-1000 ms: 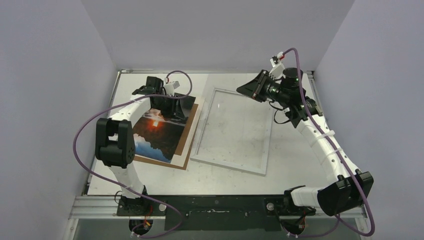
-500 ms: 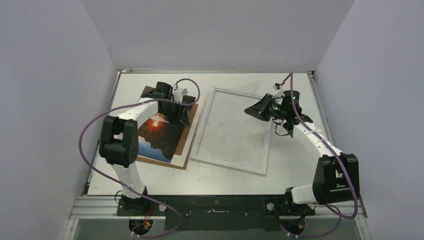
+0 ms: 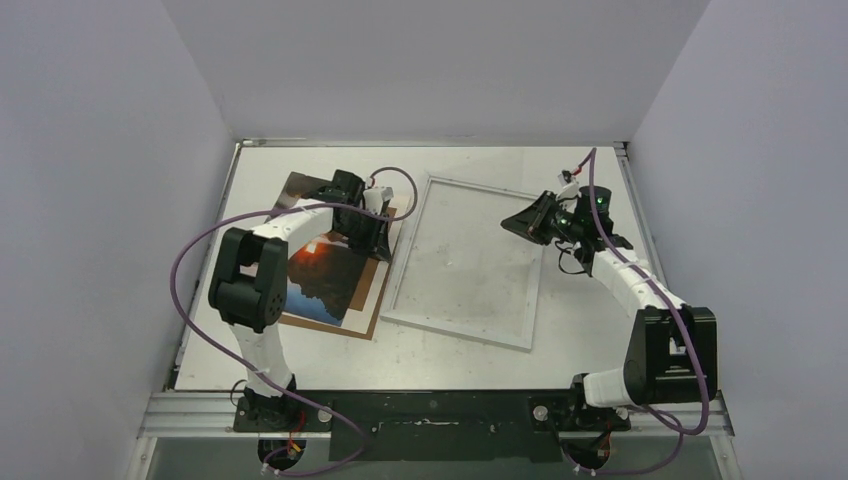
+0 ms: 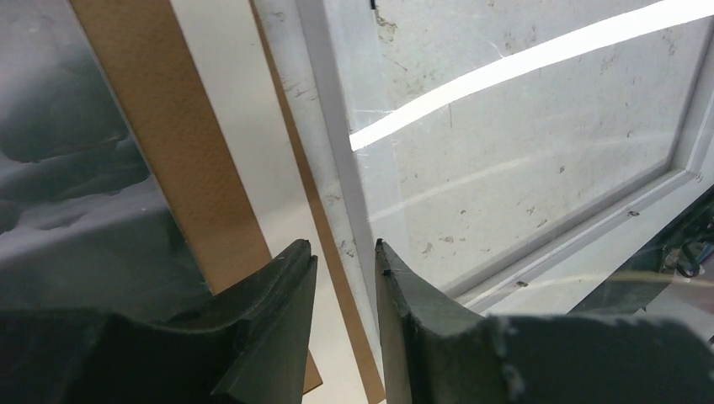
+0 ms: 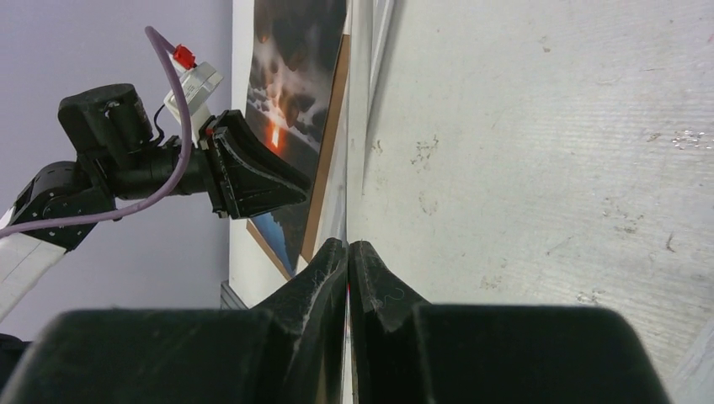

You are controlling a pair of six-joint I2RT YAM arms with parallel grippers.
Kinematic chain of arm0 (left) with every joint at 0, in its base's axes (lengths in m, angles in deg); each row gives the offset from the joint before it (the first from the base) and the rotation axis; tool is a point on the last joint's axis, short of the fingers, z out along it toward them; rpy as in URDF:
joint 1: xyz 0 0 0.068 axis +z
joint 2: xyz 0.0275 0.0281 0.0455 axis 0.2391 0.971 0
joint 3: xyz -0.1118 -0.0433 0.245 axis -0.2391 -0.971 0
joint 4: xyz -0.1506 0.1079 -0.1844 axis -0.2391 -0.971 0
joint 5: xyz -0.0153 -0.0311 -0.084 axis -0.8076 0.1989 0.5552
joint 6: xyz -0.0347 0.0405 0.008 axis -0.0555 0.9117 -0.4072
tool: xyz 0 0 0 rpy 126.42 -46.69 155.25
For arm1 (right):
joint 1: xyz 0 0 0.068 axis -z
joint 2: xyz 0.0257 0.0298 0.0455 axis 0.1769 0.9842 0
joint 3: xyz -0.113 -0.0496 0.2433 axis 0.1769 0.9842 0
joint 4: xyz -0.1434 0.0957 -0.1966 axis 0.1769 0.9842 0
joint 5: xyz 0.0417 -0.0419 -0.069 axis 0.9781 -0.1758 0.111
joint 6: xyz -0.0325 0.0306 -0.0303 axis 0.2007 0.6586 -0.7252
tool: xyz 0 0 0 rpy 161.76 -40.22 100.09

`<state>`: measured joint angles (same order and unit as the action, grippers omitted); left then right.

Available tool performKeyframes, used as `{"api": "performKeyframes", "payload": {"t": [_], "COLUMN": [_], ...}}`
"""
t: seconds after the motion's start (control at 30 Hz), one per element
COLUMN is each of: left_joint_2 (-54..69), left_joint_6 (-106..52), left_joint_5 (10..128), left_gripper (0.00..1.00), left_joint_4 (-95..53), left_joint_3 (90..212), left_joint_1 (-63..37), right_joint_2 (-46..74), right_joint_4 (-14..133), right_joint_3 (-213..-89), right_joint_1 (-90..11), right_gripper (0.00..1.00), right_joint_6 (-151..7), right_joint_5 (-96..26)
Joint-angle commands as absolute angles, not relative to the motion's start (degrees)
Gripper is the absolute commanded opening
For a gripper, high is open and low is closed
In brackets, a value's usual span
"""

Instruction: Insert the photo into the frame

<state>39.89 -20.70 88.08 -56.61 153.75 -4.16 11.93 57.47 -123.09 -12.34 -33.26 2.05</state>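
Frame (image 3: 455, 332) lies flat at mid-table, white border up. Only the scuffed table (image 3: 440, 365) shows through its clear middle. Long axis runs near to far, with the far end leaning a little right.

Photo (image 3: 320, 280) sits left of the frame, face up on the brown backing board (image 3: 362, 318), not inside the border. Its long axis is roughly parallel to the frame's. Orange sun is toward the far end, blue patches toward the near end. The far end is washed grey by glare, and I cannot tell whether it lies flat.

A strip of board shows along the photo's right side. The board's right edge lies just beside the frame's left border.

Left gripper (image 3: 378, 232) is low over the board's far right edge, between photo and frame, with the arm crossing the photo's far part. Its fingers (image 4: 290, 278) stand a little apart, and nothing is visibly clamped between them.

Right gripper (image 3: 512, 222) is over the frame's far right part with its tips closed on the edge of a thin clear sheet.

A purple cable (image 3: 185, 260) loops out left of the left arm.
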Motion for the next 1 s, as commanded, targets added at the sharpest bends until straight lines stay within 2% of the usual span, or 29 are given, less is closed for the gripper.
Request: {"api": "performKeyframes", "payload": {"t": [0.0, 0.97], "left_joint_2": [41.0, 44.2], "left_joint_6": [-20.0, -19.2], "left_joint_5": [88.3, 88.3], "left_gripper": [0.29, 0.19], "left_joint_4": [-55.4, -56.7], "left_joint_3": [154.7, 157.7], "left_joint_1": [-5.5, -6.5], "right_joint_2": [12.6, 16.2], "right_joint_4": [55.0, 53.7], "right_joint_3": [-123.3, -119.9], "right_joint_1": [-11.2, -7.8], "right_gripper": [0.05, 0.05], "right_joint_6": [-36.7, -39.6], "right_joint_5": [1.6, 0.4]}}
